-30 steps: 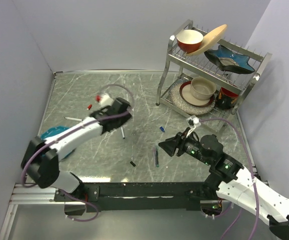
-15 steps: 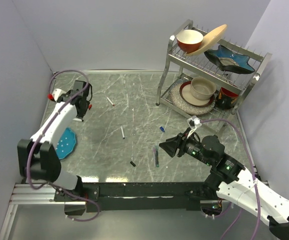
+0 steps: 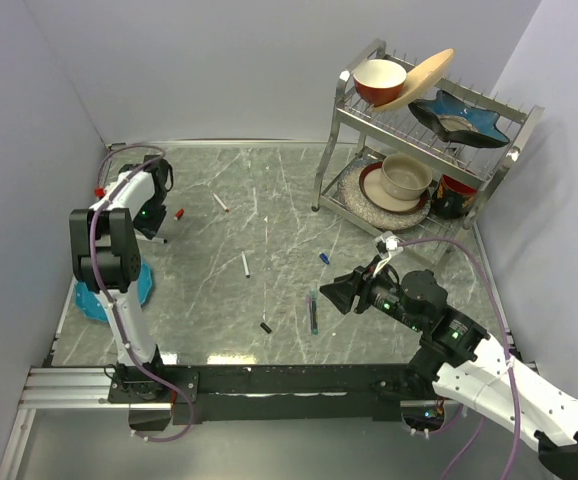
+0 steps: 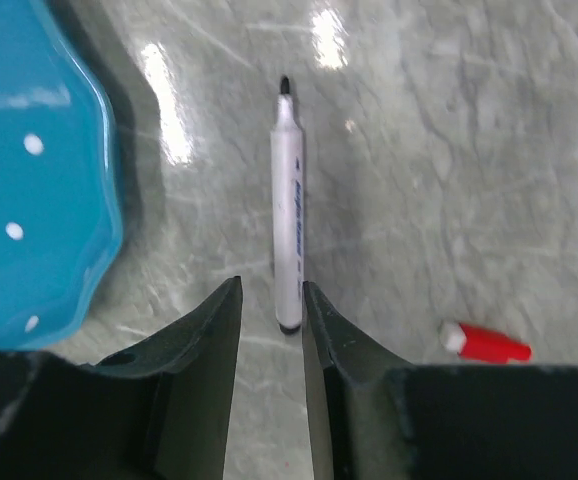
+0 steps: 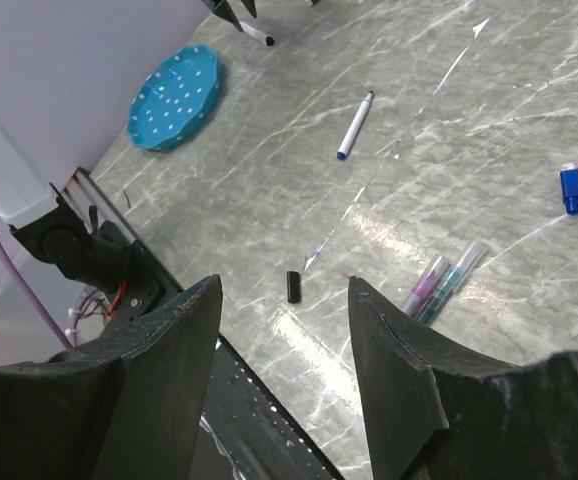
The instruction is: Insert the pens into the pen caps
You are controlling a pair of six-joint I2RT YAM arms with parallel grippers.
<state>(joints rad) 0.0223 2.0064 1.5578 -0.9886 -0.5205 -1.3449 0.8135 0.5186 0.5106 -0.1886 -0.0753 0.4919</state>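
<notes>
Grey marbled table [image 3: 269, 180] carries two sets of containers. At your far right stands a wire dish rack [image 3: 334, 150]: the upper shelf holds a red bowl [image 3: 379, 80], a tan plate [image 3: 427, 72] leaning against it and a blue star-shaped dish [image 3: 461, 115]; the lower shelf holds a cream cup [image 3: 405, 176] seated on stacked plates [image 3: 354, 195], with a dark mug [image 3: 451, 203] beside them. At your far left a teal plate [image 4: 29, 180] with white dots lies flat on the table, with nothing on the part that shows. Your left gripper [image 4: 271, 300] is narrowed to a slim gap astride the rear end of the black-tipped pen [image 4: 288, 230], which lies flat on the table just beside the teal plate; a sliver of space shows on one side of the barrel, so it is not clamped. Blue print runs along that barrel, too blurred to read. A red cap [image 4: 487, 343] lies near the pen on its other side. Your right gripper [image 5: 284, 330] hangs with its jaws spread wide, holding nothing. Near mid-table lie the red-tipped pen [image 3: 221, 203], the blue-ended pen [image 5: 354, 125], the teal pen [image 3: 313, 312], a blue cap [image 5: 569, 188] and a black cap [image 5: 293, 286], all apart from one another. The left gripper works close to the left wall [image 3: 29, 150]; the table's middle offers more room.
</notes>
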